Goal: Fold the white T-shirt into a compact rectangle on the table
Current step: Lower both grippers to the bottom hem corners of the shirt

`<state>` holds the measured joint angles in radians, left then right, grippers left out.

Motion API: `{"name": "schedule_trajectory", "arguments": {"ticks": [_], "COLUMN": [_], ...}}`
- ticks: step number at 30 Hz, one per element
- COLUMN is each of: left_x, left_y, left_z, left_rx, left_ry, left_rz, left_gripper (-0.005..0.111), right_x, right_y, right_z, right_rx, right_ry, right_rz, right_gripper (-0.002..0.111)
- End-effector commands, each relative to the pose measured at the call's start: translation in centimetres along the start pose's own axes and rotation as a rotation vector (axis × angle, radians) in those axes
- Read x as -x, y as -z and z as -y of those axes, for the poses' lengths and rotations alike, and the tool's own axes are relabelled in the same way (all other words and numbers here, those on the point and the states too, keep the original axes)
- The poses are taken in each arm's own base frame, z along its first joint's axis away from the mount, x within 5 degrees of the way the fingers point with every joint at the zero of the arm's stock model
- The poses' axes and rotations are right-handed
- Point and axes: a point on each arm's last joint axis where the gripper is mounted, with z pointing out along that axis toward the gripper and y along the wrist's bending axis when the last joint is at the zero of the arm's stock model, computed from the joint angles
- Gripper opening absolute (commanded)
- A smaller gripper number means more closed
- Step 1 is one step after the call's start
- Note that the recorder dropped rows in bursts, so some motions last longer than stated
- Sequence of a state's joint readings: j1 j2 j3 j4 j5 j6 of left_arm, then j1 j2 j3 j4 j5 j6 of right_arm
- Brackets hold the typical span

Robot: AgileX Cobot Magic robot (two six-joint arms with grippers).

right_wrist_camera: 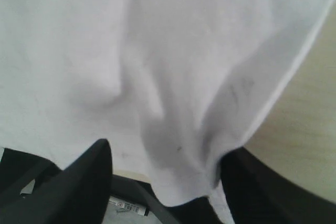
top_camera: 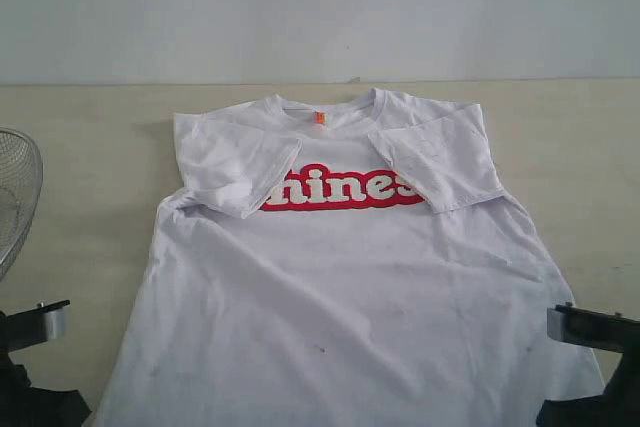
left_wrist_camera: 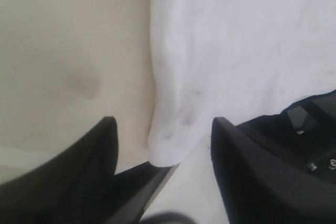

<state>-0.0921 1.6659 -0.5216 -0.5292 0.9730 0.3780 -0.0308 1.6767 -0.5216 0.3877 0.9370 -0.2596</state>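
Judging the white T-shirt [top_camera: 340, 287] light and limp, we favour its hem corners; left hand [left_wrist_camera: 163, 121] and right hand [right_wrist_camera: 167, 148] stand spread.

A round wire basket [top_camera: 14, 197] of silvery metal mesh shows at the left border of the exterior view. The frame cuts it off so that only its right part, with curved rim and fine grid, is seen, and whether it stands on the desk [top_camera: 90, 137] or just beside it cannot be told. Behind the desk's far edge rises a plain wall [top_camera: 320, 7], pale grey-white and evenly lit, filling the top of that view from side to side. A tiny dark speck [top_camera: 352, 78] sits where wall and desk meet, too small to make out.
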Motion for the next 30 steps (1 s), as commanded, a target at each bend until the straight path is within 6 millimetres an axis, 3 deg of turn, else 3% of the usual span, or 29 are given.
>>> {"name": "schedule_trajectory", "arguments": {"ticks": [1, 5, 9, 15, 30], "left_x": [0.3, 0.3, 0.4, 0.9, 1.6], "left_y": [-0.1, -0.1, -1.6, -3.1, -3.2], "left_z": [0.4, 0.6, 2.1, 1.4, 1.9], "left_rx": [-0.042, -0.056, -0.010, 0.018, -0.046], "left_ry": [0.037, 0.034, -0.005, 0.090, 0.129], "left_rz": [0.018, 0.022, 0.001, -0.067, -0.006], "left_gripper": [0.051, 0.051, 0.051, 0.051, 0.051], "right_x": [0.6, 0.6, 0.6, 0.6, 0.9], "right_y": [0.1, 0.1, 0.1, 0.1, 0.3], "right_z": [0.3, 0.3, 0.3, 0.3, 0.1], "right_rx": [-0.021, -0.020, -0.018, -0.016, 0.000], "right_ry": [0.008, 0.007, 0.006, 0.003, 0.006], "right_rz": [0.061, 0.061, 0.063, 0.066, 0.086], "right_gripper": [0.058, 0.058, 0.058, 0.058, 0.058]}}
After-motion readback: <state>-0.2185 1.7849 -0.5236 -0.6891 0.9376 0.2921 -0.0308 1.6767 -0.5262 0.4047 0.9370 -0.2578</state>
